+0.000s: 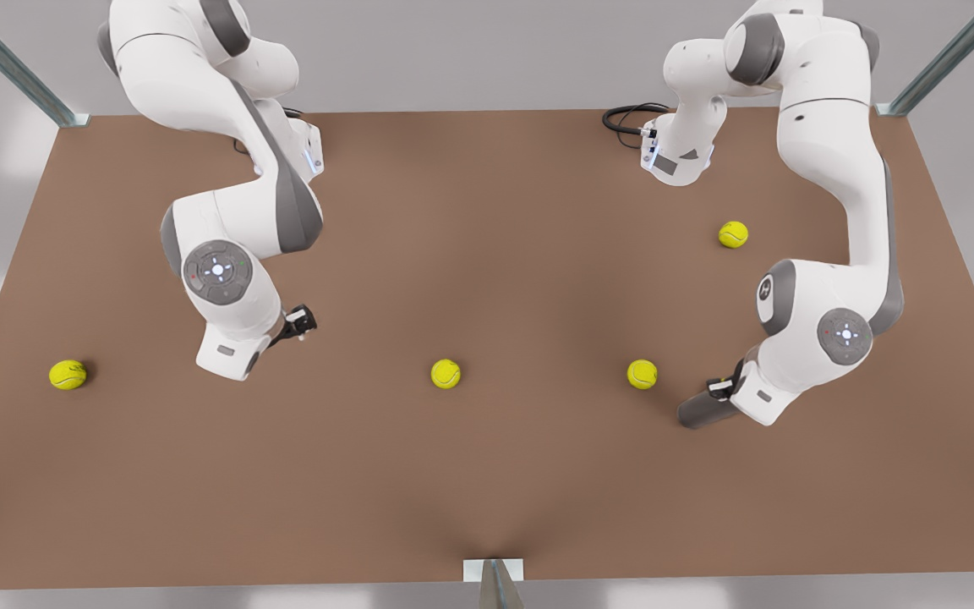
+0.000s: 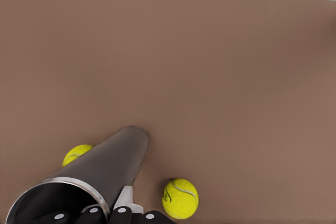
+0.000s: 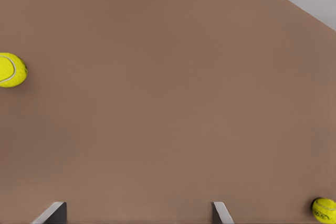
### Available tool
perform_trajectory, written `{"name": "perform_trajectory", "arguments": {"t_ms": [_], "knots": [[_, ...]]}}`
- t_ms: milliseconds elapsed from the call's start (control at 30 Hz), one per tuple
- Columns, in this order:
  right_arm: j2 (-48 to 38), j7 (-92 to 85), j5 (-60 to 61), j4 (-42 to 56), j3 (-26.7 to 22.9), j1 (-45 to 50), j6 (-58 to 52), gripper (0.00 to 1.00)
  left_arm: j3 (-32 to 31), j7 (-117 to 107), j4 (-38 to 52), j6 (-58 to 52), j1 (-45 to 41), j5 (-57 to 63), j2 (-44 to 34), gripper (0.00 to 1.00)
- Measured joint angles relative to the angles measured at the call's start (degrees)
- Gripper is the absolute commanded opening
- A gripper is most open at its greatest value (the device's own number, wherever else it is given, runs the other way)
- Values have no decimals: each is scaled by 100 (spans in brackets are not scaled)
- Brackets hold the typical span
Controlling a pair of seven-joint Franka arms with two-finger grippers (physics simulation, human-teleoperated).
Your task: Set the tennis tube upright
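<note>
Four tennis balls (image 1: 445, 373) loose on counter (image 1: 487, 507), tennis tube (image 1: 705, 408) clamped at silvery rim in left claw (image 1: 719, 389) toward one side edge, seemingly mid-tilt, far end needing planting; right claw (image 1: 301, 323) waiting, spread wide.

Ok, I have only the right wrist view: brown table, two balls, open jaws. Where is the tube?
Observer: The tube is at the front view's right, held in the left gripper.
Operator: Is it standing upright?
Observer: No. It is not standing; its free end points toward the front view's left.
Operator: And where is my gripper from it?
Observer: The right gripper waits far off, at the front view's left, above the table.
</note>
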Motion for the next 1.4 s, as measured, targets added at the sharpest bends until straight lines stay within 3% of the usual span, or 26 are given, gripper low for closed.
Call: {"name": "perform_trajectory", "arguments": {"t_ms": [167,200,233,1033,1133,1233,1333,1400], "knots": [[80,8,19,-10,0,-75,-14,100,0,-54,0,0,0,-1,27,21],[79,21,19,-2,0,-68,-17,100,0,-44,0,-7,-3,-6,35,73],[79,16,15,-2,0,-60,-18,100,0,-43,0,-8,-9,-16,35,100],[392,7,359,258,26,-1348,-11,100,-114,-395,184,-363,-26,78,-35,100],[60,633,353,266,51,-1270,-40,100,-114,-395,184,-426,-26,92,-44,100],[-254,656,244,260,413,-1240,-254,100,-114,-395,193,-528,-26,102,-90,100],[-1069,-346,574,-483,348,-1607,-155,100,-114,-395,629,-1058,-18,103,-114,100],[-1169,-387,620,-517,193,-1624,-146,100,-113,-388,1015,-1710,1,103,-131,100]]}}
